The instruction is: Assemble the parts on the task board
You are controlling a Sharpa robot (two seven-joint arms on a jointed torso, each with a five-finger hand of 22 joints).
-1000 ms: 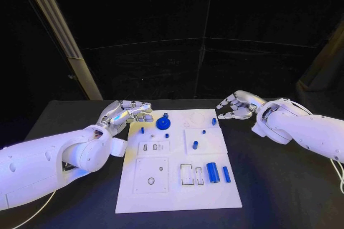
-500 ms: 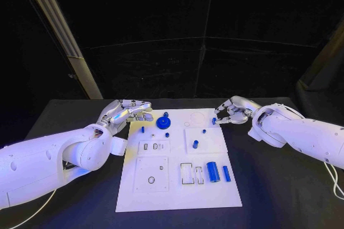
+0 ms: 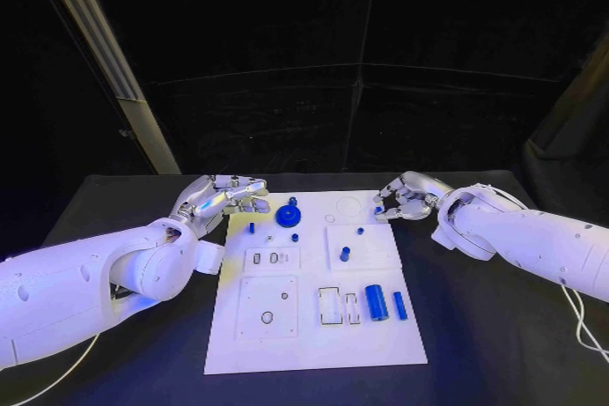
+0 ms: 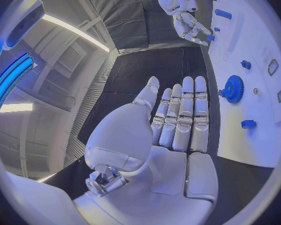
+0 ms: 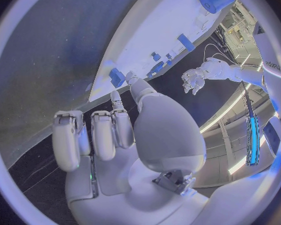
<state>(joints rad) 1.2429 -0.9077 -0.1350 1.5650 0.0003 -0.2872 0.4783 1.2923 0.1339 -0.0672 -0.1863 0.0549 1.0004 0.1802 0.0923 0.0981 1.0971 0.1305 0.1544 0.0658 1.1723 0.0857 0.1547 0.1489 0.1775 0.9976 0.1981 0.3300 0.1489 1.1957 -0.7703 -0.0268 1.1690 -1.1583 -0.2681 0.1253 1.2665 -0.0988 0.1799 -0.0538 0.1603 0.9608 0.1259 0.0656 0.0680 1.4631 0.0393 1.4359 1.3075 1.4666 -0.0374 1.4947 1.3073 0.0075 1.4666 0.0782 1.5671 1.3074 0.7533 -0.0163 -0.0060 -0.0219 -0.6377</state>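
My right hand (image 3: 404,197) sits at the far right edge of the task board (image 3: 318,335), fingers curled in w/ the tips at a small blue peg (image 3: 378,212) standing near that edge; can't tell if I'm actually pinching it or just touching. My left hand (image 3: 226,197) hovers over the board's far left corner, fingers straight & close together, holding nothing. Just beside it a blue gear (image 3: 288,217) lies flat on the board. Nearer me, on the board's right side: a blue cylinder (image 3: 376,303) and a thinner blue pin (image 3: 399,306), lying side by side, not touching.
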